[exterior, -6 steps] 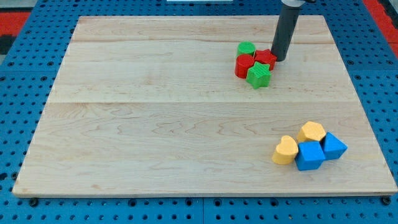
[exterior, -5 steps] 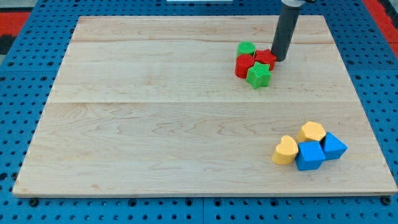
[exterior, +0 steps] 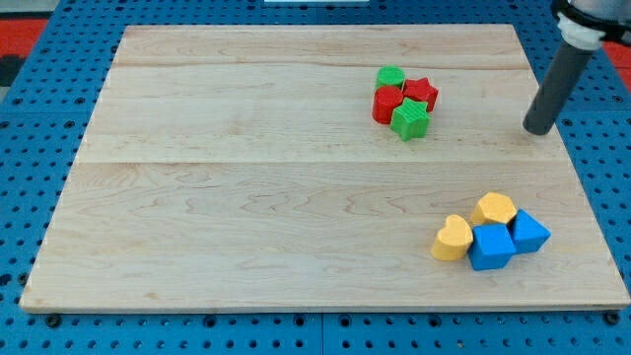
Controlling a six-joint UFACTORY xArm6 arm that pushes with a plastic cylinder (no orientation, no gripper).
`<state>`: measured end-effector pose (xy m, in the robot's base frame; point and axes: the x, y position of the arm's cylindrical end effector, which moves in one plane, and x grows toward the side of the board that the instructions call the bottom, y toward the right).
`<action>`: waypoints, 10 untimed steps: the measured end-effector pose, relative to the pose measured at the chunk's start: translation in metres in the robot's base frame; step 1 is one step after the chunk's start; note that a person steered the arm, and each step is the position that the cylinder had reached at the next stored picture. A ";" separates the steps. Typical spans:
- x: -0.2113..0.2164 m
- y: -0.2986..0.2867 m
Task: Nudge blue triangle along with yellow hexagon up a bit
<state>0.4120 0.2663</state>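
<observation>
The blue triangle [exterior: 530,233] lies at the view's lower right, touching the yellow hexagon [exterior: 494,209] to its upper left. A blue cube [exterior: 490,247] and a yellow heart [exterior: 454,239] sit against them in the same cluster. My tip [exterior: 538,129] stands on the board near its right edge, well above the cluster and to the right of the red and green group. It touches no block.
A red cylinder [exterior: 387,104], a red star [exterior: 421,93], a green star [exterior: 410,118] and a green block [exterior: 390,77] are bunched at the upper right of the wooden board [exterior: 246,177]. Blue pegboard surrounds the board.
My tip has left the red star's right side and moved to the right and slightly down, toward the board's right edge. No block has moved.
</observation>
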 end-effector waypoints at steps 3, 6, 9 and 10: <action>0.087 0.015; 0.189 0.023; 0.182 -0.024; 0.157 -0.024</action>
